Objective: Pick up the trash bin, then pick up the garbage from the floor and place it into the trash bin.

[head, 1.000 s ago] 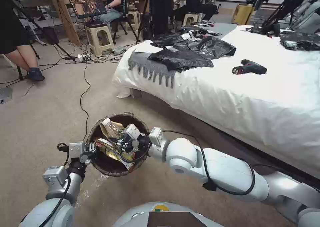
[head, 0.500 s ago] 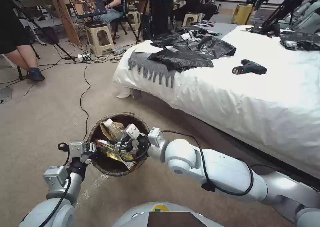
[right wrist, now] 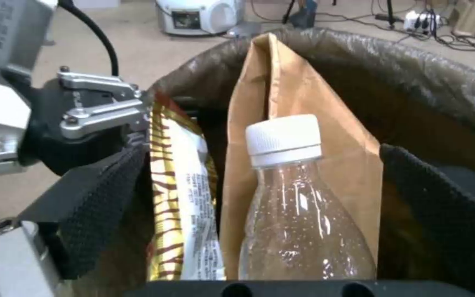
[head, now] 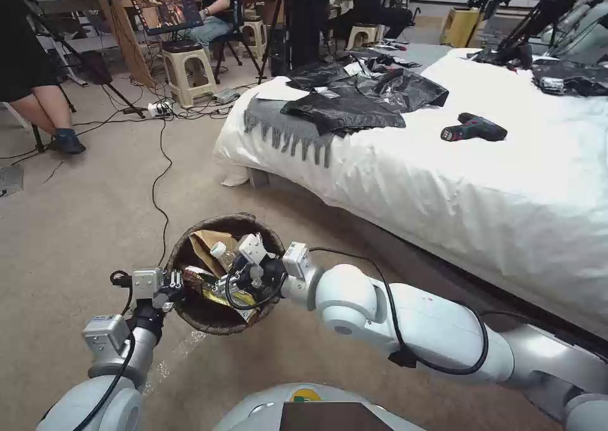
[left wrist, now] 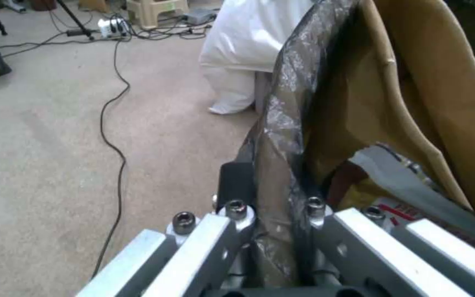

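The trash bin (head: 235,219), lined with a crinkled brown bag, hangs just above the carpet. My left gripper (head: 174,288) is shut on its near-left rim (left wrist: 281,136), with the bag pinched between the fingers. My right gripper (head: 231,273) reaches over the bin's mouth, open. Its black pads (right wrist: 100,206) stand wide on either side of a clear plastic bottle with a white cap (right wrist: 298,214). The bottle (head: 221,254) stands inside the bin. It leans against a tan paper bag (right wrist: 298,82), with a gold-and-white snack wrapper (right wrist: 185,206) beside it.
A bed with a white sheet (head: 481,184) runs along the right. On it lie a grey fringed scarf (head: 285,127), black bags and a drill (head: 474,128). A black cable (head: 155,190) snakes over the carpet beyond the bin. Stools (head: 187,67) and a person's legs (head: 44,111) are at the back left.
The bottle has sunk lower into the bin, its cap now nearer my right gripper's fingers. The left gripper and the bin have stayed put.
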Controlling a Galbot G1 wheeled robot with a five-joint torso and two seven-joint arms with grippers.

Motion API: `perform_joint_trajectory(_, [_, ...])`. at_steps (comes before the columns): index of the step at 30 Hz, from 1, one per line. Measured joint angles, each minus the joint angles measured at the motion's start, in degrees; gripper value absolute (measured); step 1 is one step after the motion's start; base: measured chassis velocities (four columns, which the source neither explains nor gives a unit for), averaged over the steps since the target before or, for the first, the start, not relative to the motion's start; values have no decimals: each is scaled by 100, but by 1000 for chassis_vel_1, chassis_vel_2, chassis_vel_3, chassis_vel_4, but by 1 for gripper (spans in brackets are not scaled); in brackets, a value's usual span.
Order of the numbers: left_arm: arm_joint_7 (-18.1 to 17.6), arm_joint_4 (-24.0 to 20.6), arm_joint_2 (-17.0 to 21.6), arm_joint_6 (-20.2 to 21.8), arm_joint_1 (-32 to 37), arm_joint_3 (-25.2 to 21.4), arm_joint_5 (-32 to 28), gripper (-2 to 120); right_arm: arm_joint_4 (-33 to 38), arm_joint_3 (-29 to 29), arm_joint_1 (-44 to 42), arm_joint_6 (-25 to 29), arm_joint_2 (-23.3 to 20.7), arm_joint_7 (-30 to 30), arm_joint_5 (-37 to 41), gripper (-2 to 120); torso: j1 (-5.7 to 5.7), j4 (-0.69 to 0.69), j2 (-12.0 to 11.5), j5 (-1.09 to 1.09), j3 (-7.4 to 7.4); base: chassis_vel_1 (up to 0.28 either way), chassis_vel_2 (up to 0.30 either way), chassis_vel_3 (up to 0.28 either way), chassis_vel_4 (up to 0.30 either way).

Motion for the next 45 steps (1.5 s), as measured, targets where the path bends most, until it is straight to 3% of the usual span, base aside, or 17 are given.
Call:
perform_joint_trajectory(18, [-4, 43, -16, -6, -21, -5, -1, 0, 696, 570, 18, 147, -238, -25, 310, 100, 0, 0, 0, 0, 0, 0, 0, 0, 0])
perform_joint_trajectory(24, [-17, 44, -33, -8, -28, -3, -2, 0, 742, 1153, -172, 385, -434, -343, 248, 100, 0, 0, 0, 1, 0, 0, 0, 0, 0])
perform_joint_trajectory(32, [-34, 40, -37, -14, -25, -54, -62, 0, 767, 1657, -1001, 1152, -877, -295, -536, 100, 0, 0, 0, 1, 0, 0, 0, 0, 0])
perform_joint_trajectory(39, [-39, 22, -47, -18, -15, -56, -69, 0, 766, 1927, -1516, 1467, -920, 170, -930, 100, 0, 1, 0, 1, 0, 0, 0, 0, 0])
perform_joint_trajectory(45, [-40, -5, -47, -19, 5, -88, -89, 0, 728, 2619, -2400, 1618, -891, 222, -1450, 100, 0, -1, 0, 1, 0, 0, 0, 0, 0])
